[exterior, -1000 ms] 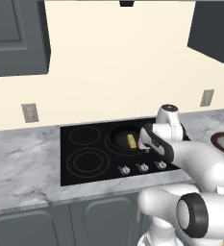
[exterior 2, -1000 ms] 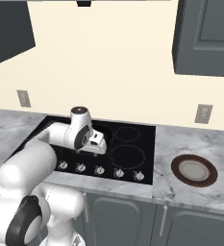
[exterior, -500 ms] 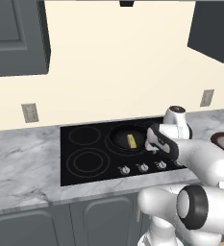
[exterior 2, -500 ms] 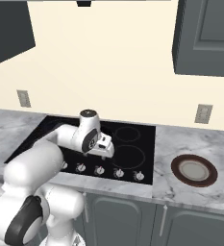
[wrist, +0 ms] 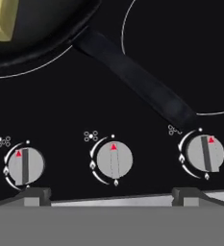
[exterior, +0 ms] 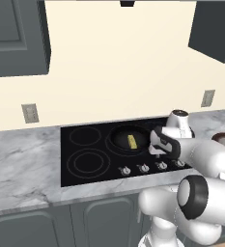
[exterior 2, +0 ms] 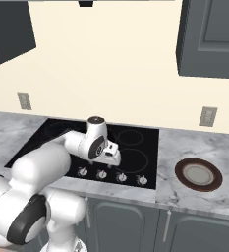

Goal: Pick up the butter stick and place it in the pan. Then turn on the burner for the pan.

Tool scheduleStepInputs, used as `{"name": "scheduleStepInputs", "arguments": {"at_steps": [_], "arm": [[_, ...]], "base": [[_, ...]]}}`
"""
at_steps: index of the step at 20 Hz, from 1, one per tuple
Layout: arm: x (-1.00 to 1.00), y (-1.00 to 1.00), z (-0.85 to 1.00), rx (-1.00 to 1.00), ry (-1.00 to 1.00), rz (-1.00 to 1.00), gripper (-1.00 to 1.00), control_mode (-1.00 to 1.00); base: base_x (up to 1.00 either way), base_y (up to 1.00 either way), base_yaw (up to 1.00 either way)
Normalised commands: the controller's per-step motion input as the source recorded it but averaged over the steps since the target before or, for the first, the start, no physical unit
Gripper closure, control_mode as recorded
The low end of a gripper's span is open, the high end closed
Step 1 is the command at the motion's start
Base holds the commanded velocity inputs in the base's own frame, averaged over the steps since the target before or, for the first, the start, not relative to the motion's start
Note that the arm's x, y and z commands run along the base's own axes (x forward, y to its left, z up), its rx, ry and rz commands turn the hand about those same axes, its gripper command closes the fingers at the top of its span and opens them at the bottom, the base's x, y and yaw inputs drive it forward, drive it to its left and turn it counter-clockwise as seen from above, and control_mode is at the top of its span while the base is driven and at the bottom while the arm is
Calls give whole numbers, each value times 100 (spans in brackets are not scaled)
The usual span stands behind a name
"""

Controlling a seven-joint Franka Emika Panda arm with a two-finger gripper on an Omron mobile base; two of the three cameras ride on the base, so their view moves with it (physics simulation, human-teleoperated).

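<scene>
The pale-yellow butter stick (exterior: 132,142) lies inside the black pan (exterior: 123,137) on the rear middle burner (exterior: 110,147) of the cooktop. My gripper (exterior: 155,148) hangs open and holds nothing, just right of the pan, above the row of knobs (exterior: 144,168). In the hand view the butter stick (wrist: 0,19) and pan (wrist: 46,29) sit at the top left, and the pan handle (wrist: 132,77) runs down to the right. Below them are three knobs (wrist: 113,160), with my fingertips (wrist: 34,194) spread wide on either side of the middle one.
A brownish plate (exterior 2: 198,173) rests on the marble counter right of the black cooktop (exterior: 70,173). Other ringed zones lie left of the pan (exterior: 89,162). Wall outlets (exterior: 30,113) and dark upper cabinets are behind; my gripper (exterior 2: 115,158) hovers over the knob row (exterior 2: 101,174).
The arm has swung right, carrying the open hand from beside the pan's right edge toward the knob row. The butter stick stays in the pan.
</scene>
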Motion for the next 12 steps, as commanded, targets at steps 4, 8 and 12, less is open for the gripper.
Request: {"name": "scheduleStepInputs", "arguments": {"at_steps": [4,8,12], "arm": [[0,-7,-22,0,5,0,-100,-100],[-1,-5,-24,0,3,0,-100,-100],[0,-3,-25,0,0,0,-100,-100]], "base": [[0,0,0],[0,0,0],[0,0,0]]}}
